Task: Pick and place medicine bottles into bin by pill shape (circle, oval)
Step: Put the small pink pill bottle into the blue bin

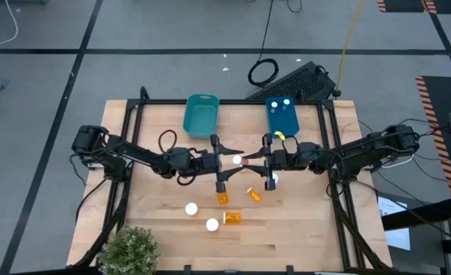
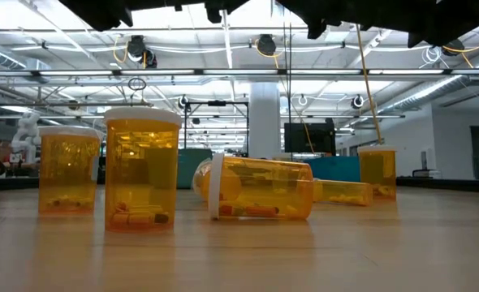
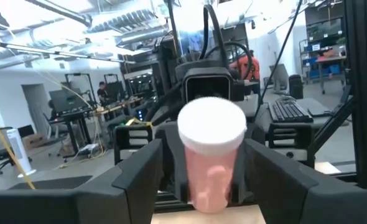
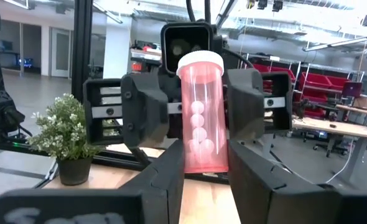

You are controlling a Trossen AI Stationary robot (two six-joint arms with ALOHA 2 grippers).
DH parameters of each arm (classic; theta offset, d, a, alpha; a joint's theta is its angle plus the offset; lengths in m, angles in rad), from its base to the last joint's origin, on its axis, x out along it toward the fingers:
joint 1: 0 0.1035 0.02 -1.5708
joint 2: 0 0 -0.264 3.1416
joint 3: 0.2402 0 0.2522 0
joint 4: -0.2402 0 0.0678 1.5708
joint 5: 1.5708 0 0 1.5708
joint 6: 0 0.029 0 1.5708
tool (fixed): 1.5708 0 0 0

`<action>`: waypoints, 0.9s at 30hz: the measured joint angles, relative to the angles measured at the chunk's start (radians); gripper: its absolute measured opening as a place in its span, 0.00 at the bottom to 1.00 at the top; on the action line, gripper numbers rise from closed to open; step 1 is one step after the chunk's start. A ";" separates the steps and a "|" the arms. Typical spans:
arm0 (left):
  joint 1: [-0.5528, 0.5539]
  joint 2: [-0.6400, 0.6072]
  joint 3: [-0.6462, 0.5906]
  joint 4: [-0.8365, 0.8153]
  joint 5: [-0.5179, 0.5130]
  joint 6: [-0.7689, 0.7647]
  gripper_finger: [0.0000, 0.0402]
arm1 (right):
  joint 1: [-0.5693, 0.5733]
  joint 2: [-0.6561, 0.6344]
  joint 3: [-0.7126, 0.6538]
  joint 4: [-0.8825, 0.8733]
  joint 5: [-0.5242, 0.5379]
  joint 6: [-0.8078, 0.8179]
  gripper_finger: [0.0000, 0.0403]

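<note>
Handover of the pink bottle point(image 4: 201, 112) above the table centre.

Left gripper point(image 1: 227, 160) is closing on it and right gripper point(image 1: 259, 161) is clamped on it, facing each other. Release one side only once the other grip is firm; round pills suggest the circle bin.

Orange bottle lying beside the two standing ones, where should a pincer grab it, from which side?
Grip the orange bottle across its body's middle, from straight above, fingers either side of its wall: it lies flat, cap sideways, and may roll if nudged. Left pincer is closing on the pink bottle and right pincer holds it mid-air.
</note>
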 joint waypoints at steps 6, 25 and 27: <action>0.000 0.000 0.000 -0.005 0.026 -0.005 0.39 | 0.000 0.000 0.000 0.011 0.000 -0.003 0.25; 0.002 -0.008 -0.001 -0.080 0.009 -0.006 0.27 | 0.001 -0.014 0.000 -0.077 0.060 0.037 0.39; 0.001 -0.016 -0.001 -0.117 -0.007 -0.006 0.27 | 0.001 -0.025 0.001 -0.136 0.081 0.069 0.46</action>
